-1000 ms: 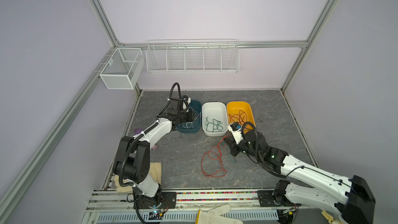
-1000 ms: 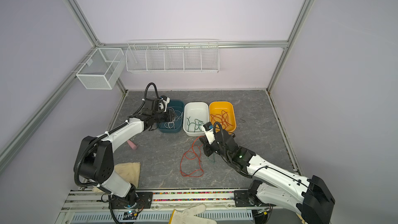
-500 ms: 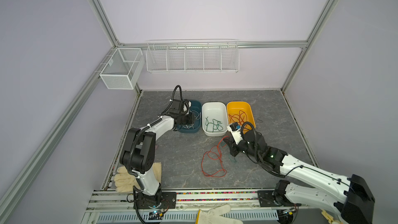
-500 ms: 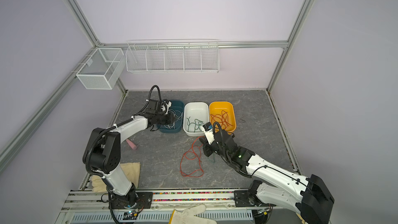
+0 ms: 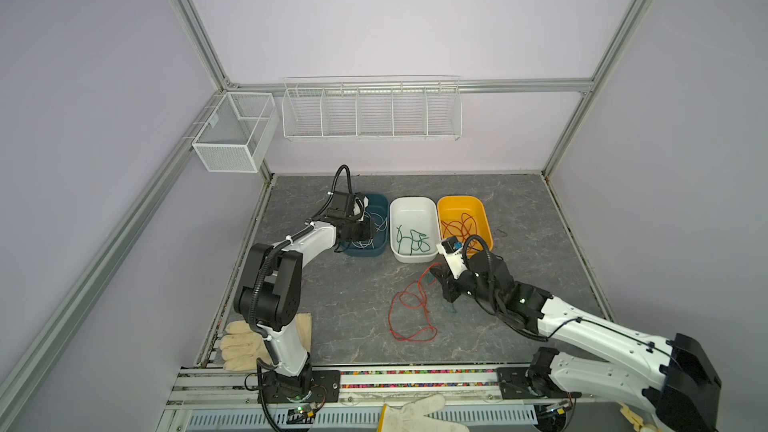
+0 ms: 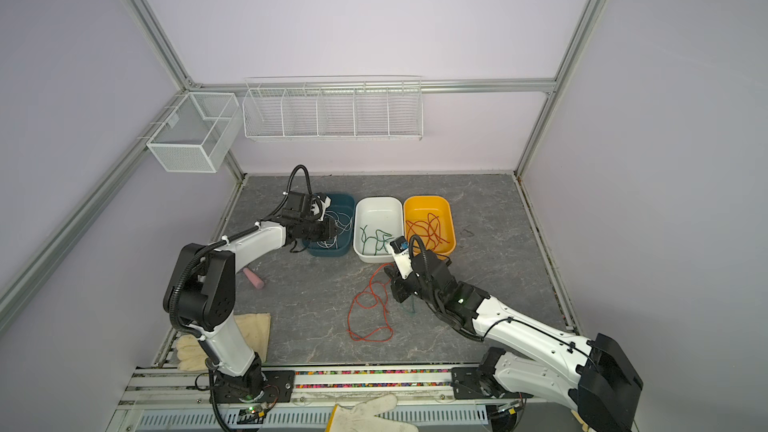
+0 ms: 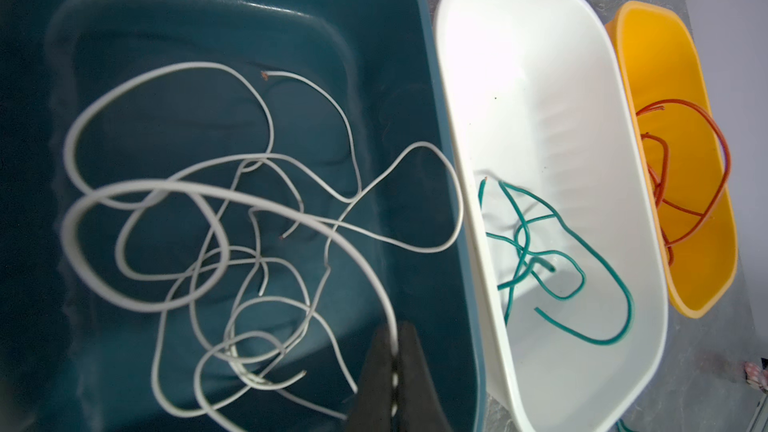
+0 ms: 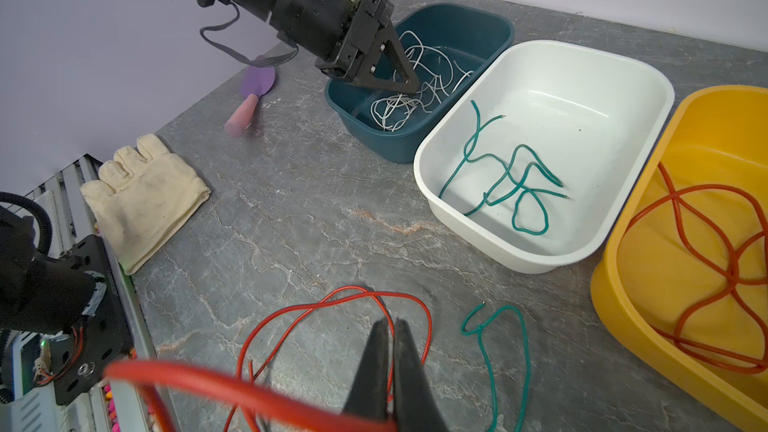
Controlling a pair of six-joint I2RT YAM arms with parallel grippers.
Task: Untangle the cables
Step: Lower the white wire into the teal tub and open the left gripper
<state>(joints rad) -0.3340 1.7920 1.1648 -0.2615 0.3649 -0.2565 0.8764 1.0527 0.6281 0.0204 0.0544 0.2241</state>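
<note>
Several thin cables (image 7: 187, 186), white tangled, green kinked, red looped

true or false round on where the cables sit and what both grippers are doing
1. The white cables lie in the teal bin. True.
2. The white bin holds red cables. False: it holds green cables.
3. The right gripper is shut on a red cable. True.
4. The left gripper is over the yellow bin. False: it is over the teal bin, shut on a white cable.
5. No green cable lies on the table. False: a short green cable lies there.
</note>
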